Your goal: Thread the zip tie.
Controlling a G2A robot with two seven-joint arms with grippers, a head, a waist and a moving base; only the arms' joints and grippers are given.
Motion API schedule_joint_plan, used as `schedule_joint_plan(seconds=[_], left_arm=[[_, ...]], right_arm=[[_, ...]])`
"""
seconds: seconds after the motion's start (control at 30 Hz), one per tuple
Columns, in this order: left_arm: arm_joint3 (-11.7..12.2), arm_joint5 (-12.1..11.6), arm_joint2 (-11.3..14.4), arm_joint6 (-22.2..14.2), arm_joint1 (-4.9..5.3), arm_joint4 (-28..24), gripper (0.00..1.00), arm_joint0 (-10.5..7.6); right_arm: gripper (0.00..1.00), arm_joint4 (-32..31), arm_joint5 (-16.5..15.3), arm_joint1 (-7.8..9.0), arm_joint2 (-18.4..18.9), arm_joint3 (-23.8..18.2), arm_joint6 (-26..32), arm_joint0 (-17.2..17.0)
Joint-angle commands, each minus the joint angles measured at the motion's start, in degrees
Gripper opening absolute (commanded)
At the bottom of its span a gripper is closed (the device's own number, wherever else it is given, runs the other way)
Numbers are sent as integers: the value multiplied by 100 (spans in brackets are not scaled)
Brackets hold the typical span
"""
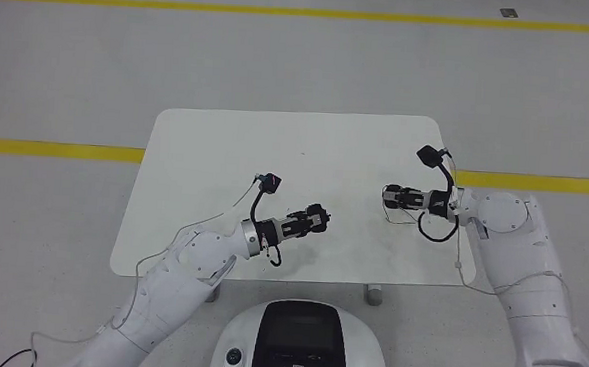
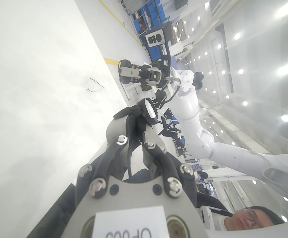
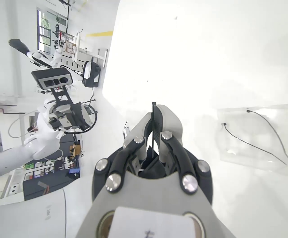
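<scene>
Plainly, risk on the left: the left gripper hangs over the near part of the white table, well apart from the other arm. Threading needs a tip to meet a small slot, so I judge that any approach off line would miss it.
Risk in the middle: the two arms have a wide gap to close. A small tilt at either wrist could grow into a clear miss by the time they meet.
Risk on the right: the right gripper has only a narrow, edge-on pinch on the thin strap. A nudge could twist the strap or let it slide between the pads.
Left gripper: its fingers are pressed together. A thin dark strand runs back between them, and I cannot tell whether it is a tie or a cable.
Right gripper: its fingers are pressed onto the black zip tie. The strap lies between the pads and the small head stands just past the fingertips.
Spare ties: two more black ties lie in a clear sleeve on the table near the right gripper, and neither gripper touches them.
</scene>
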Motion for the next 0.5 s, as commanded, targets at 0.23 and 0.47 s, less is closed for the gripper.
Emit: schedule_joint_plan(seconds=[0.23, 0.47], left_arm=[[0, 0, 0, 0, 0, 0, 0, 0], [0, 0, 0, 0, 0, 0, 0, 0]], right_arm=[[0, 1249, 0, -10, -19, -551, -215, -257], [0, 2158, 0, 1, 304, -1135, 6, -590]])
